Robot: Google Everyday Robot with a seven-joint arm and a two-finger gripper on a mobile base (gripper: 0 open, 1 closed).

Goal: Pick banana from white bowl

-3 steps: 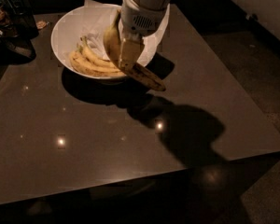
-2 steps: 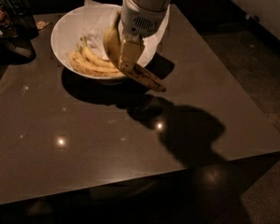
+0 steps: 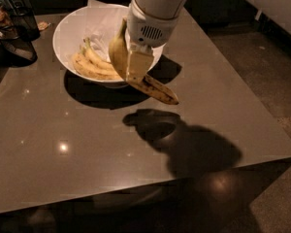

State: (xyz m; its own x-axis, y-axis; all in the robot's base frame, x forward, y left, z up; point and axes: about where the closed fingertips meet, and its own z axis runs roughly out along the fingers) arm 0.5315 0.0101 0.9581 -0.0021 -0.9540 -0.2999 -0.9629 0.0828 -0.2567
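The robot should carry the curved, brown-blotched yellow banana (image 3: 157,89) level and steadily toward the front right, so that the tip drooping below the jaws clears the rim of the wide, paper-lined white bowl (image 3: 68,25) behind them. The gripper (image 3: 136,74) hangs over the bowl's near edge, its jaws pinching the banana's middle.
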